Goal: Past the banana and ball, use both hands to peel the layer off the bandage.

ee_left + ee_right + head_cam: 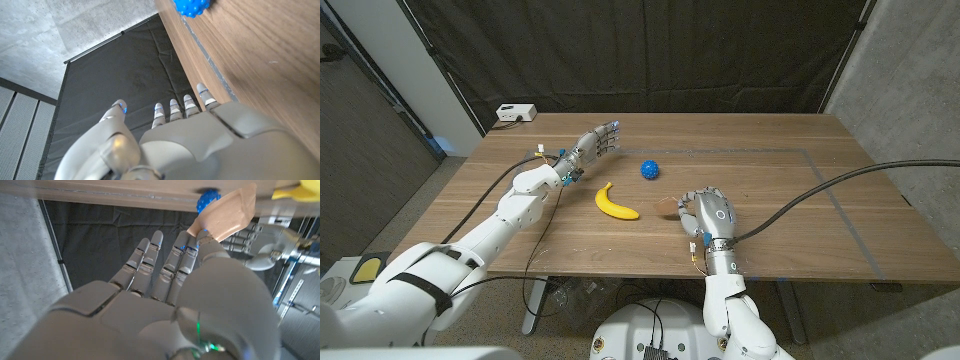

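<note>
one bandage, tan and thin, sits pinched at the fingertips of the right hand, just beside the banana on the near side of the table. it looks nearly weightless, floppy and easy to crease, so i judge the best hold for the second hand is a fingertip pinch on the free corner of its backing layer, pulling gently. the left hand hovers well apart, past the banana and to the left of the blue ball, fingers stretched out and spread, holding nothing.
</note>
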Controlling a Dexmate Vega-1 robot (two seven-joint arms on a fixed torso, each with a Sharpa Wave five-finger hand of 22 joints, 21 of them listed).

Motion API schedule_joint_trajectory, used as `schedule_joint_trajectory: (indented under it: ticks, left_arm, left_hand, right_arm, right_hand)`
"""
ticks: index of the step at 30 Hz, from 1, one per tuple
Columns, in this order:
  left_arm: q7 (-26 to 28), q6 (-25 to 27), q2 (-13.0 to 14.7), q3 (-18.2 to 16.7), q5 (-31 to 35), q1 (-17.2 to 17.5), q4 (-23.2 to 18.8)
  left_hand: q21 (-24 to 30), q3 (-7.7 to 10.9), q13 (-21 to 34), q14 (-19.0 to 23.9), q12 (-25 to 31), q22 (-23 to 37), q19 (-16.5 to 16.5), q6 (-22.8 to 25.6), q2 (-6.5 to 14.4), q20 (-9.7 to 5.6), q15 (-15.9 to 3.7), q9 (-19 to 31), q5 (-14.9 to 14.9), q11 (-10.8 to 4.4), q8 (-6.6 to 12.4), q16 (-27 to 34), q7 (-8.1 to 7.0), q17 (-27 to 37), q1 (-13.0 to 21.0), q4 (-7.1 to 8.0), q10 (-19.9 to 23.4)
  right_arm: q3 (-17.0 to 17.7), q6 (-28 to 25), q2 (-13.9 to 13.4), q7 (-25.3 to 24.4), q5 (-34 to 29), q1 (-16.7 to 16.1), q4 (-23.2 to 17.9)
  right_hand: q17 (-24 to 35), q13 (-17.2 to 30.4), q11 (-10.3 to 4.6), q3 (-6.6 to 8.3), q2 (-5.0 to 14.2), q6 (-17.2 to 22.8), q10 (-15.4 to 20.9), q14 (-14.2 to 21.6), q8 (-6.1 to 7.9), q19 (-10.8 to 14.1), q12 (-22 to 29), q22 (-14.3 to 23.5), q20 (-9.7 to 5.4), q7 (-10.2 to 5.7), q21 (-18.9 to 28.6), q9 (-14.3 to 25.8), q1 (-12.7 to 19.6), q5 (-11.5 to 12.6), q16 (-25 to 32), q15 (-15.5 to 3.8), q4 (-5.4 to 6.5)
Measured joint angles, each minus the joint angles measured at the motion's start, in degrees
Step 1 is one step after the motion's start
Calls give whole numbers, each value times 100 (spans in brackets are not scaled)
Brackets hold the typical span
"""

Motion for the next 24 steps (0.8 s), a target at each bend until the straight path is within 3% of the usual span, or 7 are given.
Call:
schedule_joint_trajectory:
  ticks: [5,8,15,20,24]
  left_arm:
    - [27,-1,77,49,83,15,-116]
    - [52,-40,108,74,147,17,-167]
    - [145,-213,194,149,343,18,-331]
    - [259,-330,262,202,527,25,-465]
    - [345,-412,322,253,664,38,-589]
  left_hand:
    - [-16,167,0,95,45,17,25,532,-27,-21,-95,0,-154,-64,141,0,-144,0,439,-345,330]
    - [-16,259,0,216,68,17,124,866,-15,-19,-134,0,-239,-134,207,1,-263,0,671,-506,512]
    - [35,438,-31,374,108,16,313,1489,-8,-42,-205,0,-352,-289,317,25,-380,1,1131,-816,843]
    - [75,537,-20,494,108,16,445,1818,-139,-26,-245,0,-373,-365,389,25,-406,-26,1536,-982,1017]
    - [79,541,-14,553,109,16,471,2059,-297,0,-266,0,-395,-376,420,25,-417,-26,1800,-1007,1148]
  right_arm:
    - [141,569,22,-738,699,-45,24]
    - [229,899,23,-966,1048,-72,29]
    - [435,1814,-2,-1304,1874,-122,57]
    - [552,2369,-10,-1403,2287,-132,117]
    - [608,2713,6,-1463,2469,-123,186]
  right_hand:
    - [0,1,-2,-40,-1,1,-2,0,17,31,0,26,-31,-1,42,6,0,-40,0,0,8]
    - [0,9,-30,-56,1,-13,-31,0,21,31,0,26,-31,-29,42,8,2,-45,0,0,25]
    - [-1,26,-19,-121,31,-23,-87,-55,23,31,0,53,-30,-39,67,25,33,-45,-20,-9,27]
    - [-1,53,-21,-151,36,-53,-89,-89,22,11,-43,79,-12,-70,106,38,39,-45,-60,16,56]
    - [-8,53,-20,-174,36,-53,-147,-145,22,-5,-43,106,-21,-70,131,59,39,-45,-91,19,80]
